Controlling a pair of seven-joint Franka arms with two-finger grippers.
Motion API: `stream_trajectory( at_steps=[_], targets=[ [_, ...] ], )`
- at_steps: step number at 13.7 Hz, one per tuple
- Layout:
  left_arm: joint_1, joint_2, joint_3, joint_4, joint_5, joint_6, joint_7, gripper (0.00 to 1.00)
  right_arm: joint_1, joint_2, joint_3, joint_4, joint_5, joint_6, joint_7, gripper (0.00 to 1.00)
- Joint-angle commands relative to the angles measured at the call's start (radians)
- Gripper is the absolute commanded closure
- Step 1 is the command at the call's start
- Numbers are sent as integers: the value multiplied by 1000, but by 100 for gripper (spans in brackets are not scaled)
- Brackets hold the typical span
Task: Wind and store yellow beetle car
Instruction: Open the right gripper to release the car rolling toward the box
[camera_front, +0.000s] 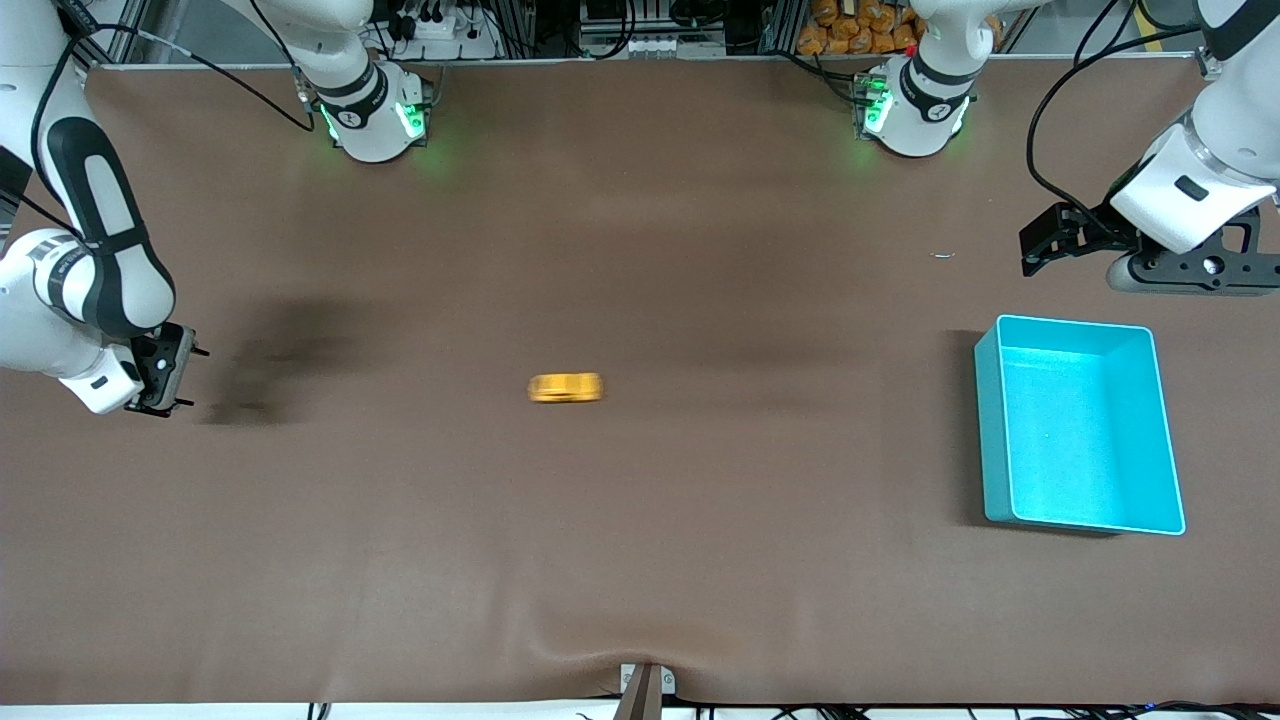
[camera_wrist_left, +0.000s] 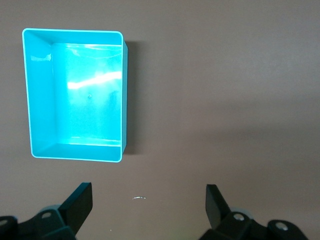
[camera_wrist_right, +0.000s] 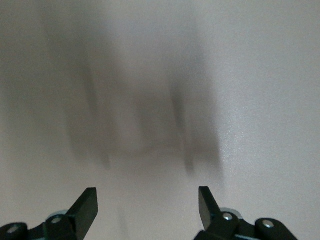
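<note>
The yellow beetle car (camera_front: 565, 387) stands alone on the brown table near its middle and looks smeared by motion. The teal bin (camera_front: 992, 430) stands open and empty toward the left arm's end of the table. My left gripper (camera_front: 1032, 250) is open and empty, above the table beside the bin, on the side away from the front camera. The left wrist view shows its open gripper (camera_wrist_left: 147, 192) and the bin (camera_wrist_left: 40, 90). My right gripper (camera_front: 190, 377) is open and empty at the right arm's end, well apart from the car. The right wrist view (camera_wrist_right: 146, 197) shows only bare table.
A tiny pale scrap (camera_front: 943, 255) lies on the table near the left gripper and also shows in the left wrist view (camera_wrist_left: 139, 198). The arm bases (camera_front: 375, 120) stand along the table's edge farthest from the front camera.
</note>
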Motion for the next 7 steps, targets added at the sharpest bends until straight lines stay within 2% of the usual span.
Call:
stream_trajectory(
  at_steps=[1, 2, 3, 7],
  targets=[
    [7, 1, -8, 8, 20, -11, -5, 0, -27, -11, 15, 8, 62, -28, -8, 10],
    [7, 1, -8, 8, 20, -11, -5, 0, -30, -22, 15, 8, 86, -34, -5, 9],
    [7, 1, -8, 8, 20, -11, -5, 0, -30, -35, 15, 9, 109, -42, 5, 0],
    [7, 1, -8, 8, 20, -11, -7, 0, -26, -55, 15, 101, 134, -215, 210, 0]
  ],
)
